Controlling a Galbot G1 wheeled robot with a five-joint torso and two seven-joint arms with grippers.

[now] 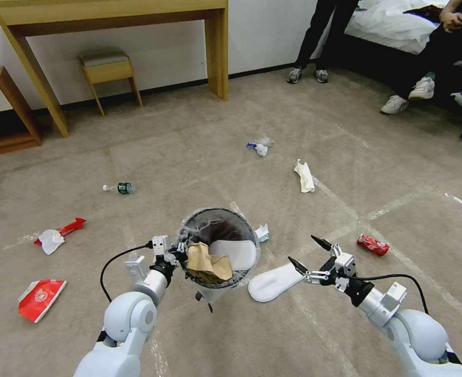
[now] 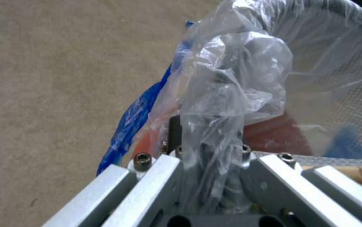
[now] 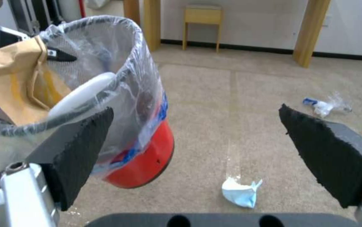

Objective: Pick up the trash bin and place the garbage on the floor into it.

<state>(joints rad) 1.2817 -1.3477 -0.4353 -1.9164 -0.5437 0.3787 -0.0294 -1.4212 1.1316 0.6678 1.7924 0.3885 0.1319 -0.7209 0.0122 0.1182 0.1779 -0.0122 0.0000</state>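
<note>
My left gripper (image 1: 182, 250) is shut on the left rim of the trash bin (image 1: 216, 212) and holds it tilted, just off the floor (image 1: 199, 157). In the left wrist view its fingers (image 2: 174, 132) pinch the rim through the crinkly clear liner (image 2: 231, 78). A crumpled brown paper bag (image 1: 207, 262) and a white slipper (image 1: 237, 252) stick out of the bin. The bin's red base (image 3: 147, 157) hangs over the carpet. My right gripper (image 1: 301, 248) stands open beside a second white slipper (image 1: 272, 283) on the carpet, with nothing between its pads (image 3: 80, 154).
Garbage lies scattered: a red can (image 1: 372, 244), a blue-white tissue (image 3: 242, 194), a white cloth (image 1: 304, 175), a wrapper (image 1: 259, 145), a small bottle (image 1: 120, 188), two red packets (image 1: 41, 298). A wooden desk (image 1: 217, 47) and stool (image 1: 108, 65) stand at the far wall. People's feet are at the far right.
</note>
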